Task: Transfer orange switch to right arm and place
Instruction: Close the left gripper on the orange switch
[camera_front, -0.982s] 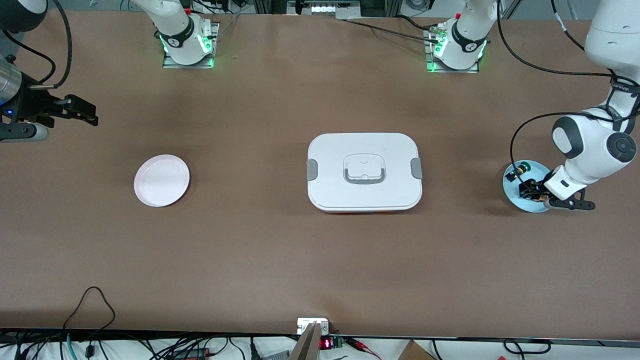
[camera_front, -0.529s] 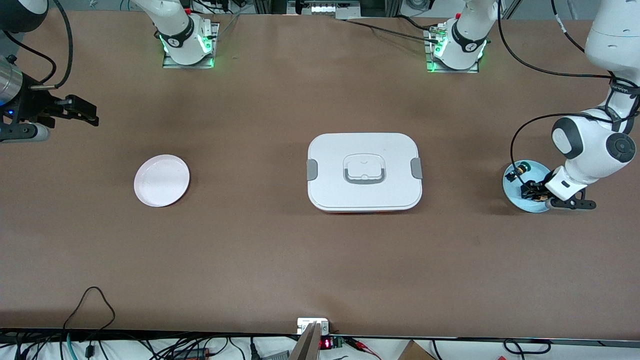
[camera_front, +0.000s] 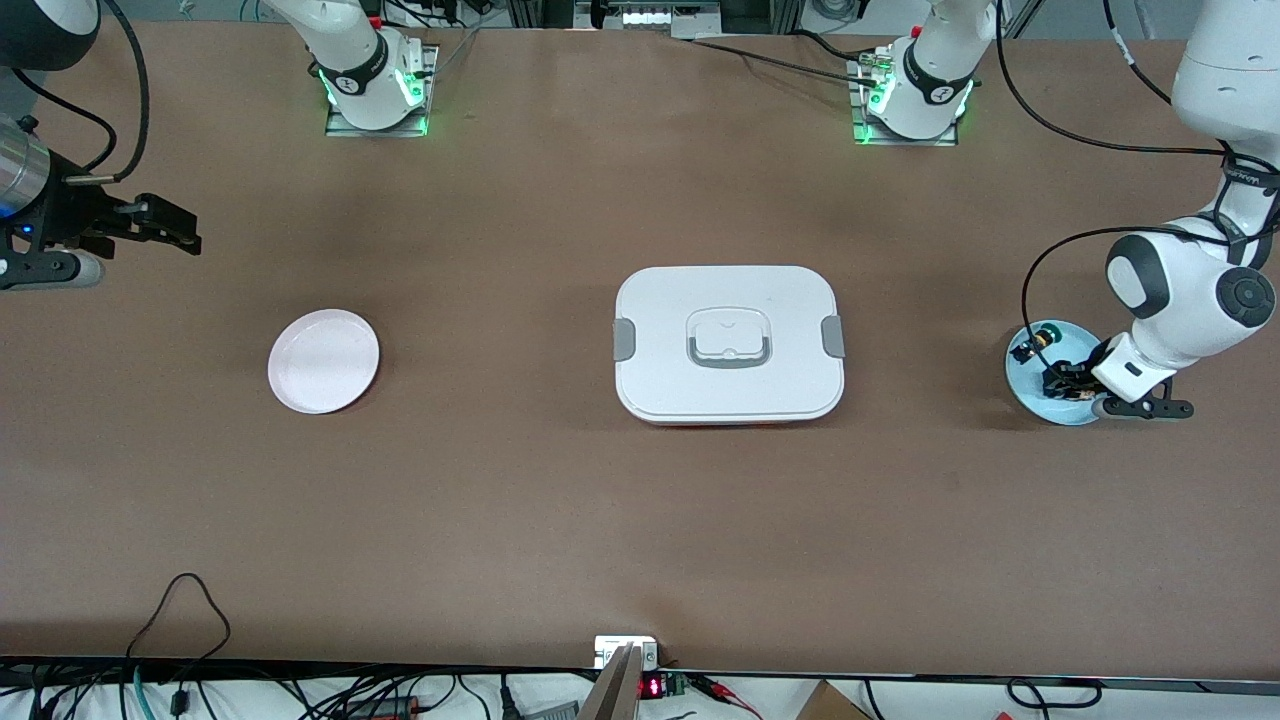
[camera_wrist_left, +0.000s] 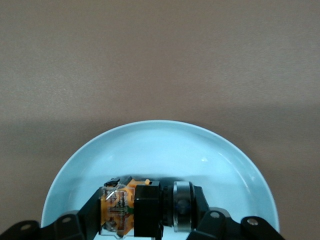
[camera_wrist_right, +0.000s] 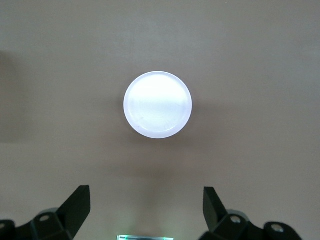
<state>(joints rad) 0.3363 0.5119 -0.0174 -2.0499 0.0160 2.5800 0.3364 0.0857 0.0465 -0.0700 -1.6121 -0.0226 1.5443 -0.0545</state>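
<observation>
The orange switch (camera_wrist_left: 119, 209) lies on its side in the light blue plate (camera_wrist_left: 160, 142), its clear tan-orange base at one end and its silver-ringed cap at the other. My left gripper (camera_wrist_left: 148, 211) is down in that plate (camera_front: 1028, 388) at the left arm's end of the table, shut on the orange switch (camera_front: 1073, 391) across its length. My right gripper (camera_front: 172, 230) hangs open and waits over the table at the right arm's end, with nothing between its fingers (camera_wrist_right: 80, 202).
A second switch with a green cap (camera_front: 1046, 331) sits in the same blue plate, farther from the front camera. A pale pink plate (camera_front: 323, 361) lies near my right gripper (camera_wrist_right: 146, 200) and shows as a pale disc (camera_wrist_right: 157, 104) in the right wrist view. A white lidded box (camera_front: 728, 344) stands mid-table.
My left gripper's jaws have come together on the orange switch in the blue plate. The right gripper has barely shifted.
</observation>
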